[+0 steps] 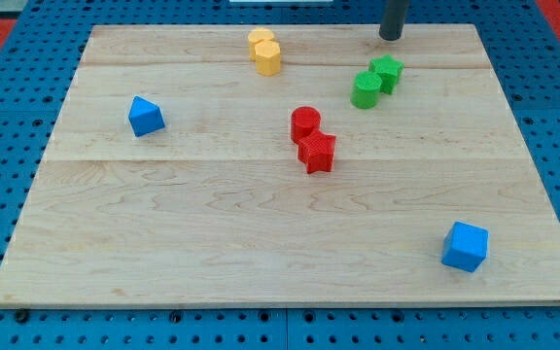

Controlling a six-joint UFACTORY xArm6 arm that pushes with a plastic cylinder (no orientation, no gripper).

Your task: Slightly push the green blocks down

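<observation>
Near the top edge of the frame, right of centre, my tip [390, 37] rests on the pale wooden table [212, 243], just above the two green blocks and apart from them. This arm carries no gripper, only the dark rod, so there is no opening to report. Below the tip sit the green star-shaped block [388, 73] and, touching its lower left side, the green cylinder block [366, 90]. Wood lies bare beneath the pair down to the blue cube block [466, 245] in the lower right corner. Left of that lane, mid-frame, the red cylinder block [305, 123] touches the red star-shaped block [317, 152]. Two yellow blocks [264, 51] huddle close to the top edge, and a blue pointed block [146, 116] stands alone at upper left. No containers show anywhere.
</observation>
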